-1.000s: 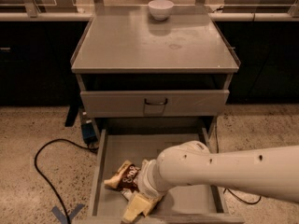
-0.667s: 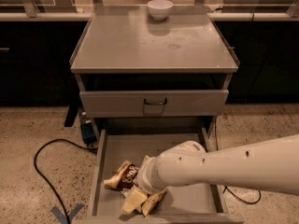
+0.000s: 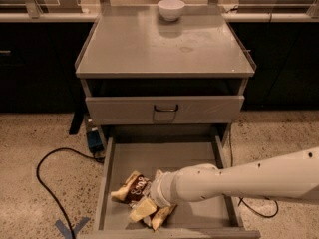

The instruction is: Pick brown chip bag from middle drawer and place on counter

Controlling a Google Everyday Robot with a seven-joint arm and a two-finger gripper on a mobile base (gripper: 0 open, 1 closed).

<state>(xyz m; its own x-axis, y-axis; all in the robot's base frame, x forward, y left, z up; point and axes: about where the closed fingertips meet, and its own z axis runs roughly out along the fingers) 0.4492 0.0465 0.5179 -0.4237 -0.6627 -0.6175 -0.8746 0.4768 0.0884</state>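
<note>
The brown chip bag (image 3: pixel 133 187) lies in the front left of the open middle drawer (image 3: pixel 164 156), its cream end pointing left. My white arm reaches in from the right. My gripper (image 3: pixel 152 213) hangs low over the drawer's front, over the bag's right part. Its two cream fingers (image 3: pixel 142 209) point down-left, stand apart and hold nothing. My wrist hides the bag's right end. The counter (image 3: pixel 164 49) is the grey cabinet top above.
A white bowl (image 3: pixel 171 9) stands at the counter's back edge. The top drawer face with a dark loop handle (image 3: pixel 166 108) is closed above the open drawer. A black cable (image 3: pixel 42 183) and blue tape (image 3: pixel 70 228) lie on the floor at left.
The gripper's fingers have stayed apart and shifted slightly up toward the bag. The bag has not moved.
</note>
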